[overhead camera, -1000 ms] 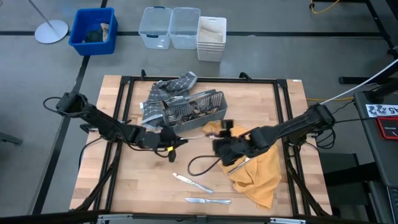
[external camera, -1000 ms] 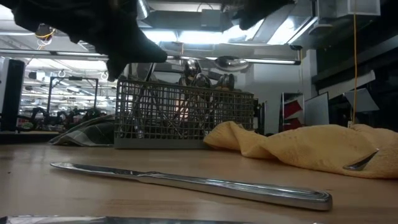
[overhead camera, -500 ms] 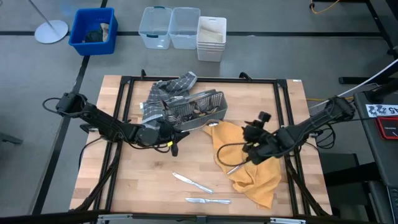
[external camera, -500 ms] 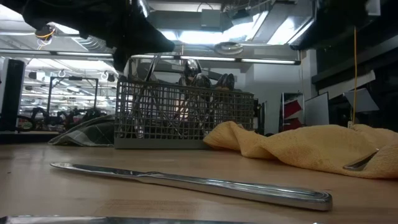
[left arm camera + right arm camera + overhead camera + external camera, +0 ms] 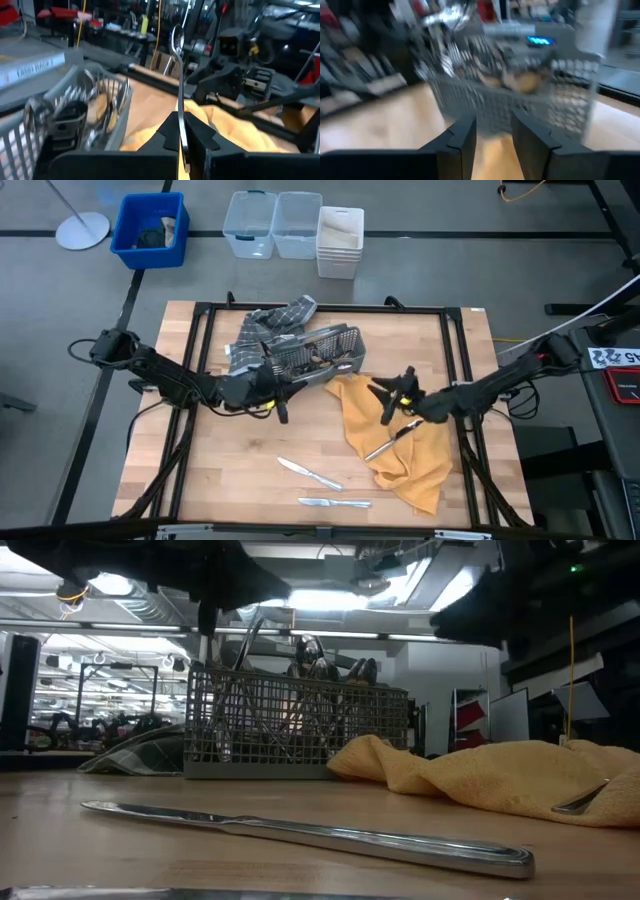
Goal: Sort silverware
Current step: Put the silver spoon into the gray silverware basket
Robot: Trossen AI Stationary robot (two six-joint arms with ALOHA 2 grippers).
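My left gripper [image 5: 182,131], clamped on a slim shiny silver spoon [image 5: 178,80], has edged up to the grey wire-mesh caddy [image 5: 312,358] ready to drop it in, while my empty, open right gripper [image 5: 392,395] has backed off over the crumpled yellow cloth [image 5: 400,455].

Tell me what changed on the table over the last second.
The right gripper pulled back over the yellow cloth toward the table's right side, open and empty. The left gripper, shut on a spoon, edged toward the wire caddy. The knives near the front edge and the cloth stayed put.
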